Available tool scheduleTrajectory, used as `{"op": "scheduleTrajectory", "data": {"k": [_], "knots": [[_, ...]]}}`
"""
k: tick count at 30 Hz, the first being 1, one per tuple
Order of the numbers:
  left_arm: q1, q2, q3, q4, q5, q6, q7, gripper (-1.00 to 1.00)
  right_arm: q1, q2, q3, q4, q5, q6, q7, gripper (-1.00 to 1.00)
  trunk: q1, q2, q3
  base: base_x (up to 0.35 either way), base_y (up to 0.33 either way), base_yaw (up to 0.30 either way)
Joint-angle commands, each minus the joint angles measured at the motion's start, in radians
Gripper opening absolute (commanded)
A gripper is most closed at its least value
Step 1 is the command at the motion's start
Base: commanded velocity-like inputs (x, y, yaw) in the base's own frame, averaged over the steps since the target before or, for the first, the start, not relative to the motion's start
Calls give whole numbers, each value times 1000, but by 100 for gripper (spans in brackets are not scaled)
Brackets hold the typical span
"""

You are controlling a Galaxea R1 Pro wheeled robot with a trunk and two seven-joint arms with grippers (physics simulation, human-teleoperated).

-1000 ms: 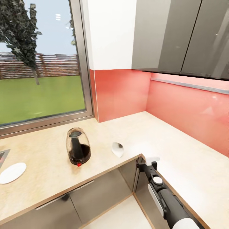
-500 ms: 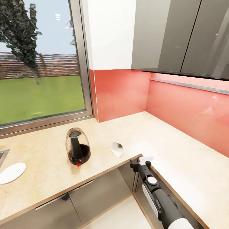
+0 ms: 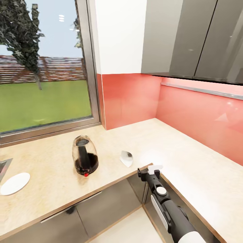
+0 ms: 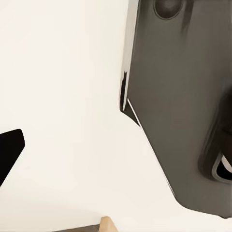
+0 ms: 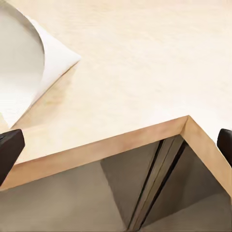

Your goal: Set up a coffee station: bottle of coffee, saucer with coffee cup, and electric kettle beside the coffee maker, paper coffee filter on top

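Note:
The electric kettle (image 3: 85,158), rounded clear glass on a black base with a red switch, stands on the kitchen countertop (image 3: 175,148) below the window. To its right, near the counter's inner corner, lies the white paper coffee filter (image 3: 126,158) (image 5: 24,63). A white saucer (image 3: 14,183) rests at the far left. My right gripper (image 3: 148,169) (image 5: 116,150) hovers open at the counter's inner corner edge, just short of the filter, nothing between its fingers. In the left wrist view my left gripper (image 4: 116,154) points down at pale floor beside my dark body, one fingertip (image 4: 9,150) standing far out at the side.
A sink edge (image 3: 2,168) shows at the far left. Grey cabinet fronts (image 3: 101,209) run under the L-shaped counter. A red backsplash (image 3: 189,114), grey wall cabinets (image 3: 195,37) and a big window (image 3: 40,67) bound the counter behind.
My right gripper has moved left along the counter's inner corner toward the paper filter. The head view has shifted slightly, sliding everything a little to the right.

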Motion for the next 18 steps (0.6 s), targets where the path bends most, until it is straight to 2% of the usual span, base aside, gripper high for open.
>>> {"op": "scheduleTrajectory", "data": {"k": [1, 7, 18], "knots": [[1, 2, 7, -1, 13, -1, 0, 100, -1, 0, 3, -2, 0, 7, -7, 100, 1, -2, -2, 0, 252, 0], [1, 13, 4, -1, 88, -3, -1, 100, -1, 0, 2, -10, -1, 6, -7, 100, 1, -2, -2, 0, 262, 4], [1, 10, -6, -1, 93, 0, -8, 100, -1, 0, -2, -51, -2, 5, -8, 100, 1, -2, -11, 0, 43, 154]]}}
